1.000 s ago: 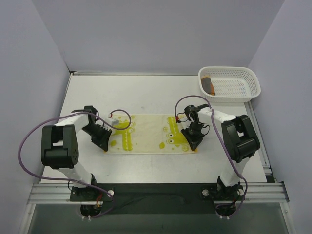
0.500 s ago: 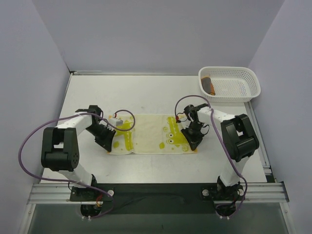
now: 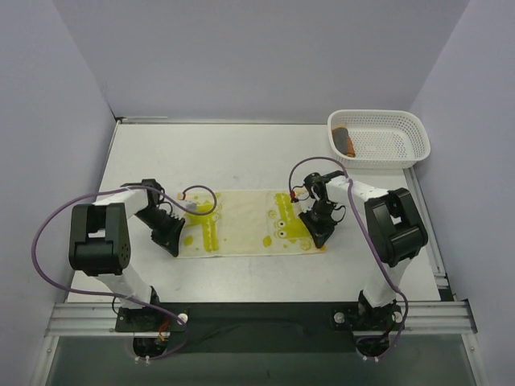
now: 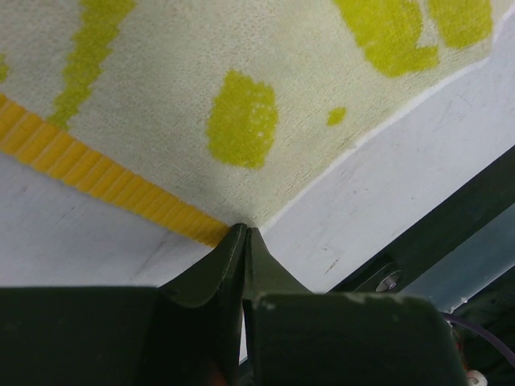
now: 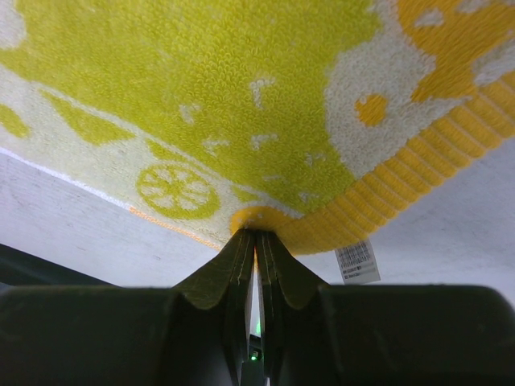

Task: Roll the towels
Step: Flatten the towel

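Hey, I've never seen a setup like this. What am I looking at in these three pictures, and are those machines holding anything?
These are two robot arms bolted at the near edge of a white table. The wide picture comes from a fixed camera above and behind them. The two close-ups come from a camera on each wrist, looking past its own dark fingers. A pale yellow cloth towel with lime-green prints lies flat between the arms. The left gripper is closed at its near left corner, apparently pinching it; the right gripper pinches the near right corner. At the far right stands a white plastic mesh basket with an orange cloth towel inside.
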Motion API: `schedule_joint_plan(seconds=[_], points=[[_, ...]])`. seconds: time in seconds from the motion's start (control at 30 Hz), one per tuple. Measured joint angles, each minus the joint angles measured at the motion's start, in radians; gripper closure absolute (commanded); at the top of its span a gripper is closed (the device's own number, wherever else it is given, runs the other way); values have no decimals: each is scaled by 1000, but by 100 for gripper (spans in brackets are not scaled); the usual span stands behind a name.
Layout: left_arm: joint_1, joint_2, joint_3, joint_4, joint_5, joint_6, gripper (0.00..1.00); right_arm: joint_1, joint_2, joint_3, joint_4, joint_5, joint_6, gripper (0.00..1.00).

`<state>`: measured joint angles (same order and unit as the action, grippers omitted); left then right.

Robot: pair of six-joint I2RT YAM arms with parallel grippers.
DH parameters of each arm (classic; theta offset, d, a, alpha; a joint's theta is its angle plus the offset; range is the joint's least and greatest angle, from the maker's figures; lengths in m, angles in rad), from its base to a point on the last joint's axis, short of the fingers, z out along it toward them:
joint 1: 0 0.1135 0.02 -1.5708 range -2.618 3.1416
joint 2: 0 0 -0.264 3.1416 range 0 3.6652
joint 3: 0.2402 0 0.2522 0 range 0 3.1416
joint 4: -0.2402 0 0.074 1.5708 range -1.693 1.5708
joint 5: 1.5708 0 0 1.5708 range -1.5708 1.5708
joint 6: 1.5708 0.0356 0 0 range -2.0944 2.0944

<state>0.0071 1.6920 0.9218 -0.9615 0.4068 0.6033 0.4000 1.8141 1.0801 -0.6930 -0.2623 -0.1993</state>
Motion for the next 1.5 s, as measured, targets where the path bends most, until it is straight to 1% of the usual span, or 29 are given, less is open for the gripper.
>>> schedule_joint_plan(seconds=[0.17, 0.33, 0.53, 0.6, 0.63, 0.73, 0.77, 0.8, 0.87, 0.93, 1.03, 1.07, 1.1, 1.23, 1.33, 1.4, 1.5], points=[[67, 14, 3, -19, -7, 0, 92, -2, 0, -1, 0, 0, 0, 91], [81, 27, 19, -37, -27, 4, 92, -2, 0, -1, 0, -6, 0, 91], [82, 26, 31, -41, -62, 20, 84, -6, -6, -1, 3, -41, 0, 89], [87, 24, 39, -40, -79, 27, 79, -16, -15, 0, 3, -45, 0, 84], [92, 23, 43, -39, -89, 32, 73, -25, -24, 1, 2, -49, 0, 83], [112, 8, 60, -32, -95, 57, 62, -54, -69, 10, -2, -74, 0, 78], [116, 1, 68, -29, -91, 67, 51, -62, -89, 14, -3, -85, -1, 75], [120, -8, 76, -27, -82, 77, 45, -69, -111, 19, -6, -96, -1, 72], [124, -41, 94, -35, -37, 108, 34, -88, -158, 30, -7, -129, -4, 71], [124, -78, 116, -54, 26, 128, 31, -108, -202, 43, -9, -163, -5, 67], [124, -143, 153, -78, 126, 141, 22, -149, -233, 84, -16, -212, -7, 66], [126, -161, 166, -81, 156, 140, 10, -165, -232, 103, -13, -219, -7, 65], [128, -176, 181, -80, 182, 135, 3, -174, -229, 120, -11, -222, -5, 64], [146, -185, 236, -14, 247, 50, 3, -215, -160, 241, -2, -212, 18, 62], [157, -137, 292, 48, 264, -13, 2, -216, -71, 330, 24, -195, 45, 61], [162, -95, 327, 132, 264, -58, 3, -216, -9, 373, 47, -179, 63, 61], [164, -64, 329, 264, 227, -111, 3, -216, 78, 433, 56, -147, 89, 62]])
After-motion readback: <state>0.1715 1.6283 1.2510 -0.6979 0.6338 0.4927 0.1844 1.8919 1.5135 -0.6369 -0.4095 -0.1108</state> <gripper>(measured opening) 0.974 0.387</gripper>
